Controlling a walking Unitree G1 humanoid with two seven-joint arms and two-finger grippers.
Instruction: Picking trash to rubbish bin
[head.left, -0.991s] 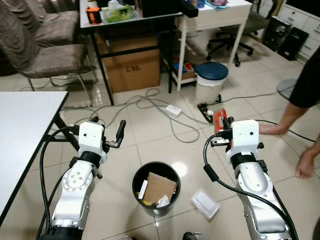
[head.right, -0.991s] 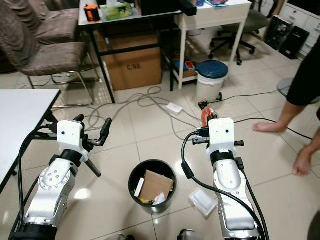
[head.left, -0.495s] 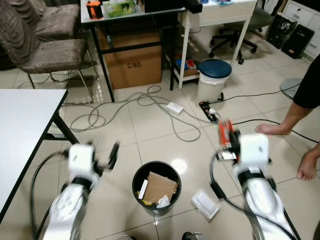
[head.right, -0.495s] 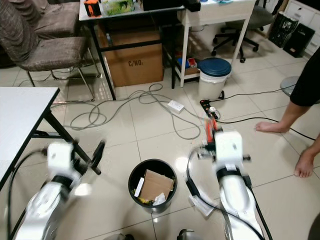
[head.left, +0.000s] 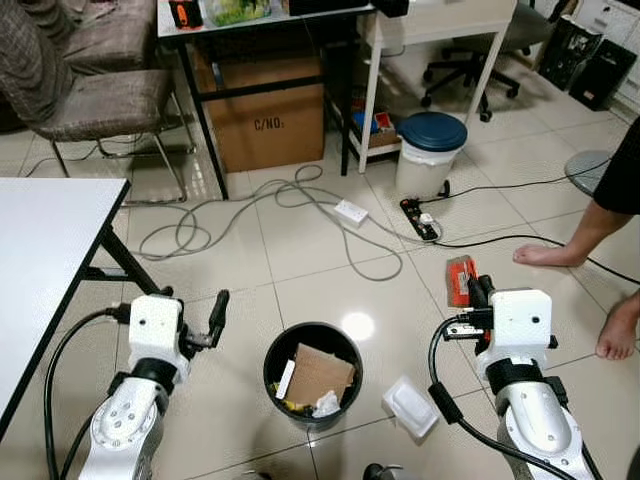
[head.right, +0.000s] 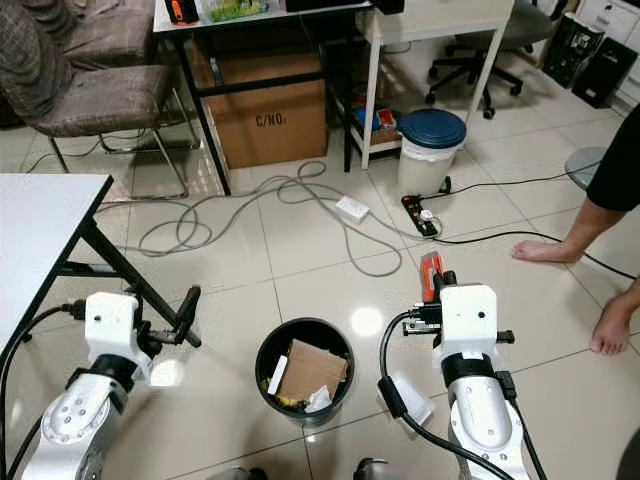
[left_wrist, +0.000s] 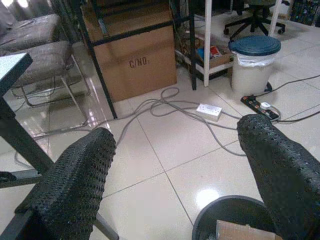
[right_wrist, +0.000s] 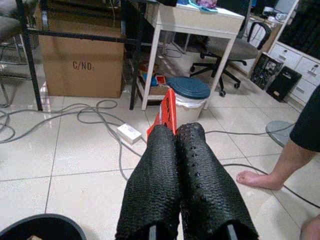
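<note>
Item: flat orange-red wrapper (right_wrist: 167, 107), thin, glossy, stiff-edged, pinched upright between the closed fingers of the right gripper (head.left: 480, 292), above the tiled floor and to the right of the bin.

Rubbish bin (head.left: 313, 375): round, black, open-topped, on the floor between the two arms. Holds a brown cardboard piece (head.left: 318, 372) and scraps of white and yellow litter; evidently partly filled.

White plastic tray (head.left: 410, 406): shallow, rectangular, lying on the tile just beside the bin's right side. Likely left to collect.

Left gripper (left_wrist: 175, 165): textured black fingers spread wide, holding nothing, near the bin's left.

Judgement: wrapper secured but not yet deposited; tray outstanding.

Surroundings: grey cables (head.left: 300, 205), bare feet of a person (head.left: 545, 257).
</note>
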